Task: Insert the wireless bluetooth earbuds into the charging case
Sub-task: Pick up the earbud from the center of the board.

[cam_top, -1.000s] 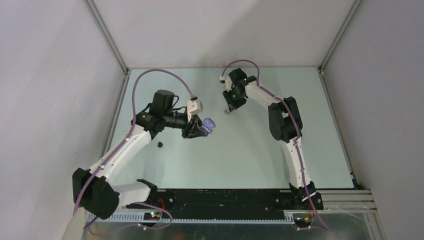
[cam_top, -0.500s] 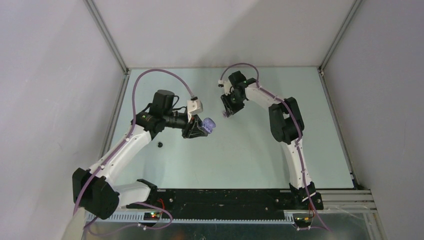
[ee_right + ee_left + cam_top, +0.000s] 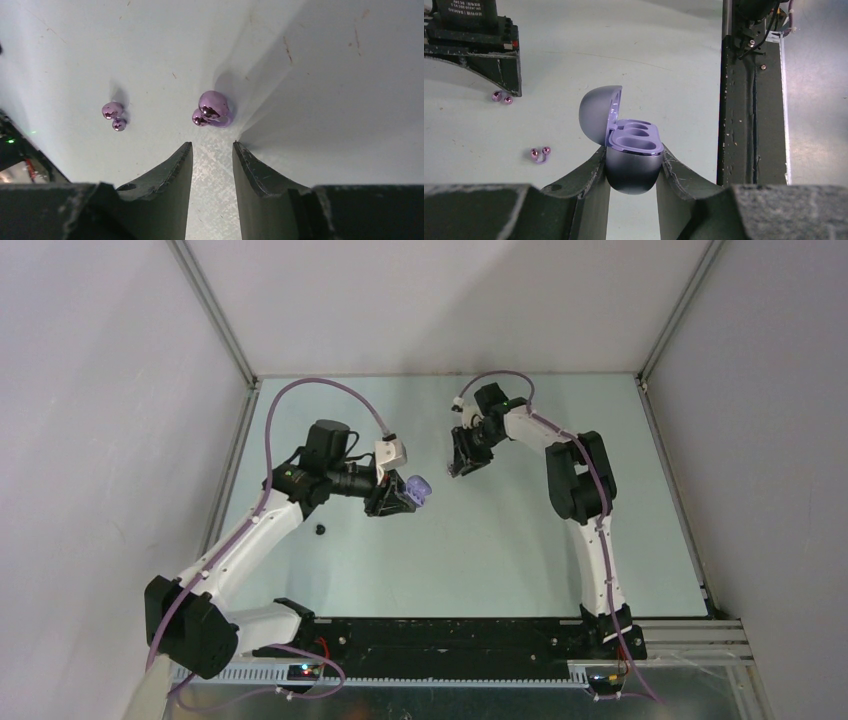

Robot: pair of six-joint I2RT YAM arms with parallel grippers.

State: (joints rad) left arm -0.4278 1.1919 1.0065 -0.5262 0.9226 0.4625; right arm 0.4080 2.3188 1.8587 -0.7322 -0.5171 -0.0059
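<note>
My left gripper (image 3: 408, 494) is shut on the pale purple charging case (image 3: 631, 162) and holds it above the table with its lid open; its two wells are empty. The case also shows in the top view (image 3: 418, 487). My right gripper (image 3: 212, 145) is open and empty, low over the table. One pale purple earbud (image 3: 212, 109) lies just beyond its fingertips, untouched. A second purple earbud (image 3: 114, 115) lies to its left. In the left wrist view both buds show, one (image 3: 539, 154) nearer and one (image 3: 501, 97) by the right gripper's fingers (image 3: 509, 75). A tiny black bud (image 3: 320, 530) lies below my left arm.
The pale green table (image 3: 500, 540) is boxed in by grey walls with metal frame rails (image 3: 215, 325). The black base rail (image 3: 450, 635) runs along the near edge. The right gripper in the top view (image 3: 456, 468) sits close to the held case.
My right wrist has swung to the right and tilted, with its fingertips staying near the same spot on the table. The left arm and case have not moved.
</note>
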